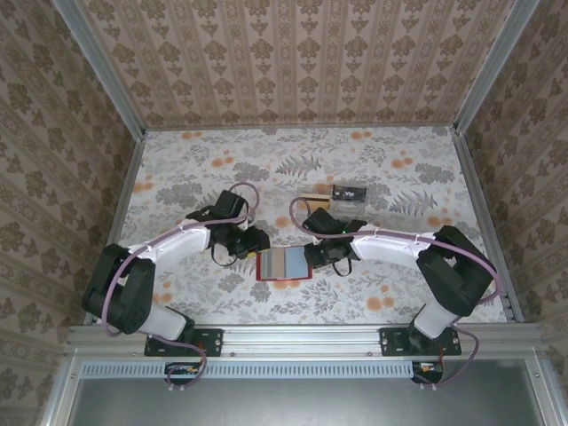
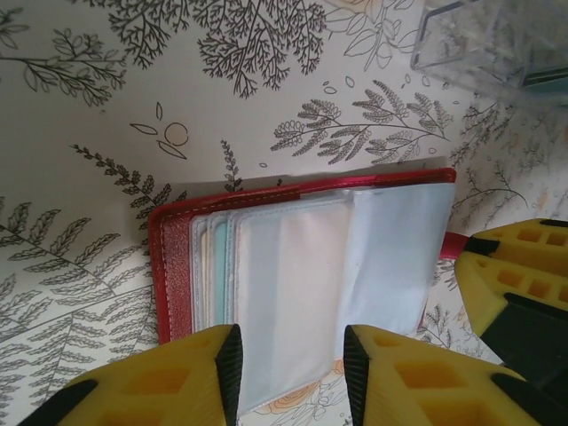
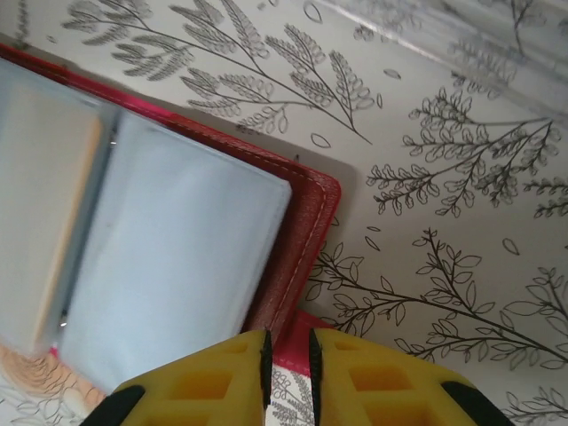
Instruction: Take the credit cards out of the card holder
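Right, the card holder [image 2: 173,275] lies open and flat on the floral table [image 1: 177,169], low in the centre of the top view, between my two arms. My right pincer [image 3: 288,355] sits at the bottom of its own wrist view. It is clenched to a slit, and the little red tab [image 3: 297,335] runs straight into that slit. I read that as pinning the card holder down by its tab.

My left pincer [image 2: 290,359] is released. Its fingers stand wide apart at the bottom of the left wrist frame, straddling the near edge of the clear sleeves [image 2: 390,257] and gripping nothing.

Up in the top view, above the card holder and well apart from it, a tan-gold card [image 1: 311,197] and a black card [image 1: 349,192] lie in a clear plastic box on the table. So I judge those two are already out. Inside the card holder, a sliver of the teal card [image 2: 218,266] peeks from the stacked pockets at centre left of the left wrist frame. The peach panel beside it could be another card or just the sleeve, I can't tell.

So the step in hand is fetching what's left. Next I'd want the left fingers to find a card edge rather than slippery sleeve plastic and close on it alone. Then they draw it out along the pocket while the right keeps the tab anchored. Pinch a sleeve too and the whole card holder will drag along.
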`<state>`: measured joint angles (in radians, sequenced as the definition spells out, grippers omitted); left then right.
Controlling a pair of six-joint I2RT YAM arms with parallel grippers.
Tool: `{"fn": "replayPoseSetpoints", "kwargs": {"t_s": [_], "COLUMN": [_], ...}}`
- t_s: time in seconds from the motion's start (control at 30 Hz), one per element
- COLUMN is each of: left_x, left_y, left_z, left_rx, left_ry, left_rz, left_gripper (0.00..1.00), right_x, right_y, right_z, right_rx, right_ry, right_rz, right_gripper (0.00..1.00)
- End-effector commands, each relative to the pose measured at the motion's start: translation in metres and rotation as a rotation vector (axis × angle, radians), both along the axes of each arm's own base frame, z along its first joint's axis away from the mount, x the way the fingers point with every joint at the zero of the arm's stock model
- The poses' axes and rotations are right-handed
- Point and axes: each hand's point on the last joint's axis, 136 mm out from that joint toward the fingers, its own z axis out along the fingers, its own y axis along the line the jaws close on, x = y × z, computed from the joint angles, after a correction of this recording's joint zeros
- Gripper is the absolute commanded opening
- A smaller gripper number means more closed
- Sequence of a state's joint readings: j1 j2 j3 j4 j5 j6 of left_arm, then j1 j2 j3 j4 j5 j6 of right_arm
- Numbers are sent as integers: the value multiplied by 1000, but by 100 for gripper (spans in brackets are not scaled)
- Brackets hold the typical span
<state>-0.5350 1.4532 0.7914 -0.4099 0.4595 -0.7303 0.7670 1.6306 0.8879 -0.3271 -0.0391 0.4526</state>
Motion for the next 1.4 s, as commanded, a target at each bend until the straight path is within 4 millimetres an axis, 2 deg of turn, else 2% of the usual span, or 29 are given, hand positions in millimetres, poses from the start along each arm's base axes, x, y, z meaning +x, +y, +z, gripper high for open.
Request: {"fn": "replayPoseSetpoints", "kwargs": {"t_s": [0.0,0.07,0.33,0.87,1.17,1.23,1.37], "left_x": [-4,-7,-13,-17,-21,-20,-18], "left_y": [-2,-4,-8,9,-2,-7,-15], "left_z": [-9,-13,-23,-38,-43,-40,-32], "left_rx": [2,-2,-6,102,65,35,-16], "left_ry": [17,30,64,77,96,91,69], "left_rz": [-16,-27,-54,-46,-78,-87,-104], "left_gripper": [37,32,31,31,31,33,48], "right_x": [-6,-7,-12,-10,-10,-10,-11], "right_y": [4,7,12,15,15,15,15], "right_z": [-12,-15,-26,-28,-28,-28,-29], "right_rx": [23,29,16,7,4,4,3], "right_ry": [36,46,63,74,77,77,80], "right_rz": [-34,-37,-30,-21,-18,-19,-20], "right_gripper": [21,21,21,21,21,21,21]}}
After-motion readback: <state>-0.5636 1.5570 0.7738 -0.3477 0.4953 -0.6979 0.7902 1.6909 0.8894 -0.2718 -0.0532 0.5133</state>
